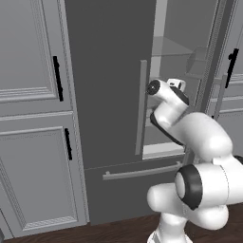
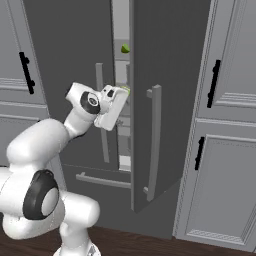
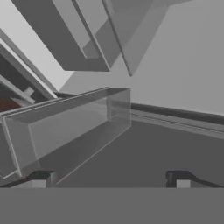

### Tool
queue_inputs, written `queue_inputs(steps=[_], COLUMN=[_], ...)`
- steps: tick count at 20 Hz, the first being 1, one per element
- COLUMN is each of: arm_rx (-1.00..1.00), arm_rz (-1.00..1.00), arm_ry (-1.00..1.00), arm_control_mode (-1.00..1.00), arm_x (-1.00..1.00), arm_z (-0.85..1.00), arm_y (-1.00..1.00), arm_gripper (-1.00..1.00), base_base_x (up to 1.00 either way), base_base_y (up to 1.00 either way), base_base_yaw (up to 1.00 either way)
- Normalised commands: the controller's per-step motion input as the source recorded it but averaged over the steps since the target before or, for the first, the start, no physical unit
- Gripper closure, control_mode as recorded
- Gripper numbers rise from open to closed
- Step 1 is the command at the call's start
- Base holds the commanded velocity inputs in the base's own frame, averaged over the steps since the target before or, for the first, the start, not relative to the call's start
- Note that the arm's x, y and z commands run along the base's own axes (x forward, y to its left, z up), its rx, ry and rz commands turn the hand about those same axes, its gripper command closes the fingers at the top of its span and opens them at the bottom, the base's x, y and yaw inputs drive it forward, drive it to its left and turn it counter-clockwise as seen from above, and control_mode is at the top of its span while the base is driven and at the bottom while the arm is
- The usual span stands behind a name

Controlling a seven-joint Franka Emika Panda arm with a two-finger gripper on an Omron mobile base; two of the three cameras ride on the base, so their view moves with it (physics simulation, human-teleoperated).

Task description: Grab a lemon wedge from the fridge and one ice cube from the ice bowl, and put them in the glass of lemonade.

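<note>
The fridge (image 1: 109, 71) stands dark grey, its left door shut and its right door (image 2: 165, 100) swung open. My gripper (image 3: 110, 180) reaches into the gap between the doors at mid height, open, its fingertips (image 3: 41, 179) wide apart with nothing between them. In the right base view a tiny yellow-green speck, probably the lemon wedge (image 2: 125, 90), shows on a shelf just past my hand (image 2: 112, 107). The hand view looks across a grey shelf (image 3: 144, 148) and a clear bin (image 3: 70, 127), with no wedge in sight. The ice bowl and glass of lemonade are out of view.
A small round green thing (image 2: 125, 48) sits on a higher shelf. The left door's long pale handle (image 1: 141, 107) runs close beside my wrist. Light grey panelled cabinets (image 1: 33, 118) with black handles flank the fridge. A freezer drawer handle (image 1: 142, 171) lies below.
</note>
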Motion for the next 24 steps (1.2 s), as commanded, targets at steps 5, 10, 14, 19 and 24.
queue_inputs(steps=[5,10,14,19,24], arm_rx=[-0.02,0.00,0.00,-0.01,0.02], arm_rz=[-0.02,-0.10,-0.02,0.00,0.00], arm_ry=[0.01,-0.06,-0.33,-0.44,-0.30], arm_control_mode=[-1.00,-1.00,-1.00,-1.00,-1.00], arm_x=[0.16,-0.92,-1.00,-0.91,-0.49], arm_z=[-0.36,-0.29,0.16,0.63,0.67], arm_y=[-0.89,-1.00,-1.00,-0.46,0.41], arm_gripper=[-1.00,-1.00,-1.00,-1.00,-1.00], base_base_x=[0.00,0.00,0.00,0.00,0.00], base_base_y=[0.00,0.00,0.00,0.00,0.00], base_base_yaw=[0.00,0.00,0.00,0.00,0.00])
